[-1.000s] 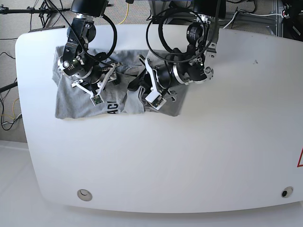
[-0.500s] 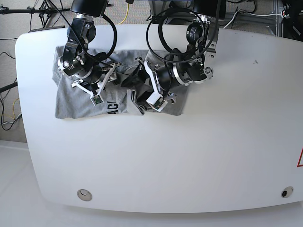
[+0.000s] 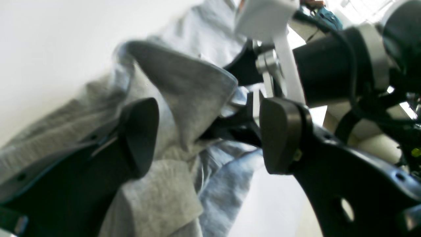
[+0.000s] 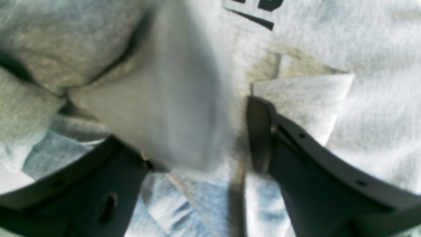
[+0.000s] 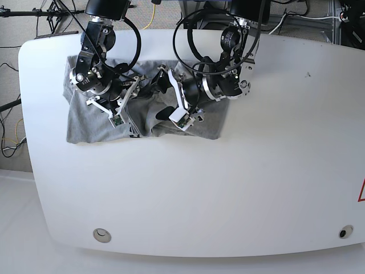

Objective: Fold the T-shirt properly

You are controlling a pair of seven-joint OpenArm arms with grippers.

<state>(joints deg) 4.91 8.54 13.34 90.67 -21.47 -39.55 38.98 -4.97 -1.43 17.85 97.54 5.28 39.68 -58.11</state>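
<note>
My left hand (image 3: 207, 131) gapes wide and empty over a raised fold of the heather-grey cotton T-shirt (image 5: 91, 123), which lies rumpled on the white tabletop (image 5: 239, 188) beneath both hands, while my right hand (image 4: 200, 131), part-open, straddles a ridge, probably to pin it.

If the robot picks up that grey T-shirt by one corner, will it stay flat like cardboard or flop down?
It would probably flop: the T-shirt already lies bunched and creased on the table. It is likely light, since thin folds drape between the open left gripper fingers. It probably won't slide away easily; the cloth looks soft, not slippery.
</note>
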